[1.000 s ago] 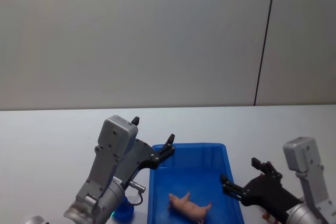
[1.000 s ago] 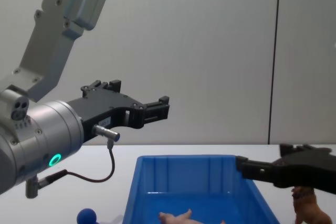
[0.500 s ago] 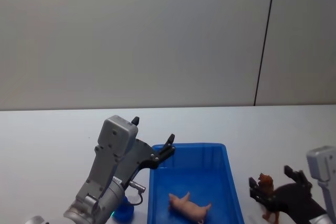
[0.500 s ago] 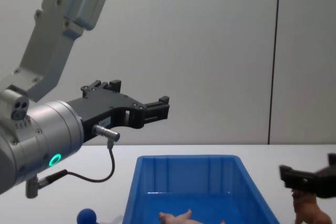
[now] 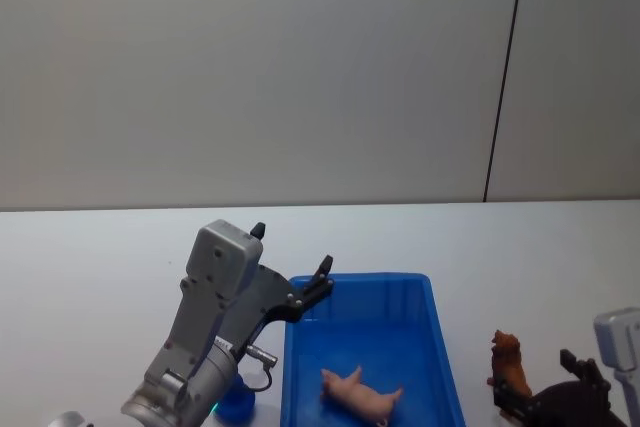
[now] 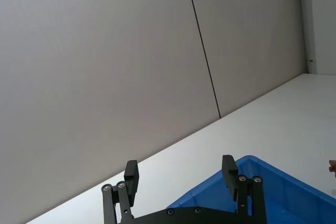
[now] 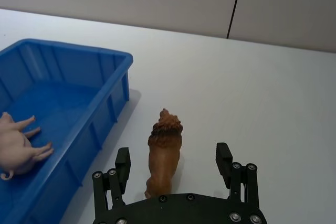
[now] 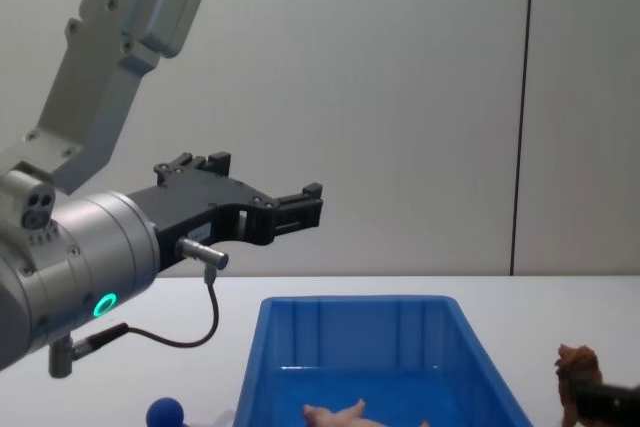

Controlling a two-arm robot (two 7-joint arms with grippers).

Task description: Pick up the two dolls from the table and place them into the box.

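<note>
The brown dog-like doll stands on the white table, just right of the blue box. My right gripper is open, with one finger on each side of the doll and not touching it. From the head the brown doll rises just above the right gripper. The doll with the dark-blue ball top sits on the table left of the box. My left gripper hangs open and empty above the box's far-left corner.
A pink pig figurine lies inside the box; it also appears as the pig in the right wrist view. White table stretches wide to the left and behind the box. A grey wall stands behind.
My right gripper has drawn back from over the box's right edge, moved right and lower, and now straddles the brown doll. The left arm has not moved.
</note>
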